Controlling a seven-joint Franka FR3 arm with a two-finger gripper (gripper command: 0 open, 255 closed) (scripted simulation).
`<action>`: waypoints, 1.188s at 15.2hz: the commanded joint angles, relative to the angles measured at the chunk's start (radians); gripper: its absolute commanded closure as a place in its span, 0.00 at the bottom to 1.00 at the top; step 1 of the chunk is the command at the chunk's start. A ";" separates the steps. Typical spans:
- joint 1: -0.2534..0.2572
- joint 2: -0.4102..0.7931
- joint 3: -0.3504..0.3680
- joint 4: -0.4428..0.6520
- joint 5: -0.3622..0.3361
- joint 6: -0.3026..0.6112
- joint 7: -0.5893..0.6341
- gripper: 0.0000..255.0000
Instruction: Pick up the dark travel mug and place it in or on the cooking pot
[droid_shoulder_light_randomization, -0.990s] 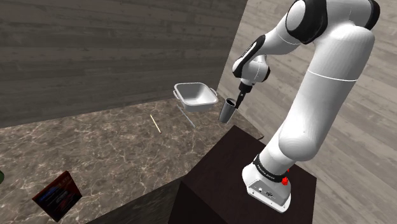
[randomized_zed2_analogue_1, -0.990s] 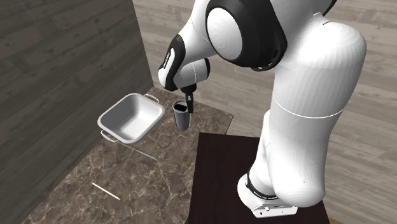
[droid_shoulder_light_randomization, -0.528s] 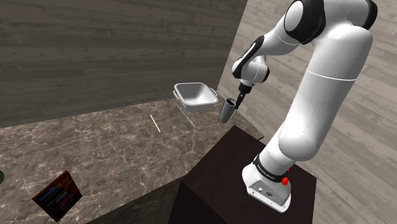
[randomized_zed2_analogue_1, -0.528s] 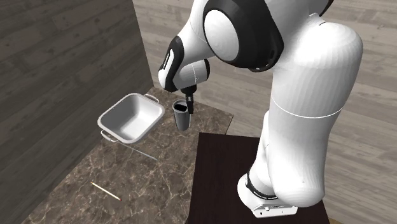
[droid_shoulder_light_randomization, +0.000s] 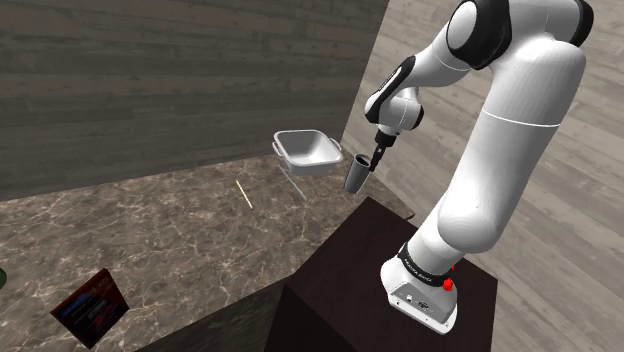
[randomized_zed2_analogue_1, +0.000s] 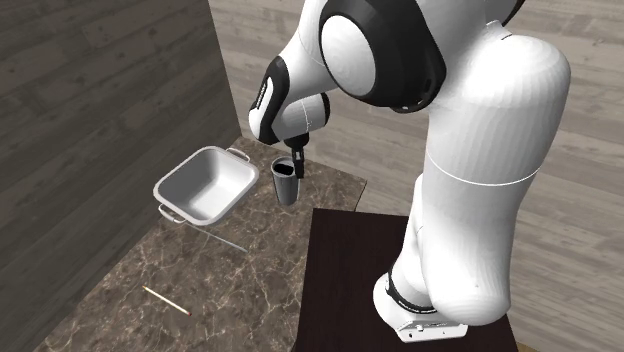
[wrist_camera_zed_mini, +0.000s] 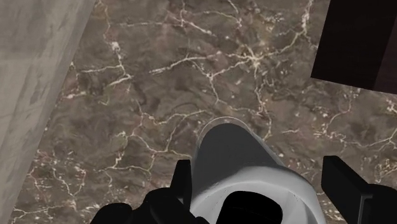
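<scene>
A dark grey travel mug (droid_shoulder_light_randomization: 355, 176) (randomized_zed2_analogue_1: 286, 186) stands upright on the marble counter near its corner. My black gripper (droid_shoulder_light_randomization: 376, 157) (randomized_zed2_analogue_1: 297, 164) comes down onto its rim from above. In the wrist view the mug (wrist_camera_zed_mini: 235, 159) sits between the fingers of the gripper (wrist_camera_zed_mini: 256, 167). One finger (wrist_camera_zed_mini: 182, 181) lies against the mug's wall. The other finger (wrist_camera_zed_mini: 340, 181) stands a little off it, so the jaws are open. The cooking pot (droid_shoulder_light_randomization: 298, 133) (randomized_zed2_analogue_1: 180, 168) is white, squarish and has two handles. It rests on the counter just beyond the mug, next to the wooden wall.
A thin pale stick (droid_shoulder_light_randomization: 243, 194) (randomized_zed2_analogue_1: 165, 300) lies on the marble. A red and dark book (droid_shoulder_light_randomization: 92, 305) sits near the counter's front edge. My dark stand (droid_shoulder_light_randomization: 370, 270) (wrist_camera_zed_mini: 359, 38) borders the counter close to the mug. A grey wall (wrist_camera_zed_mini: 38, 83) runs alongside.
</scene>
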 joint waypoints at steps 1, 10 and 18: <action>0.000 0.000 0.001 0.000 0.000 0.000 0.000 1.00; 0.060 -0.141 -0.083 0.004 -0.188 -0.092 0.133 1.00; 0.066 -0.280 -0.095 0.029 -0.349 -0.205 0.250 1.00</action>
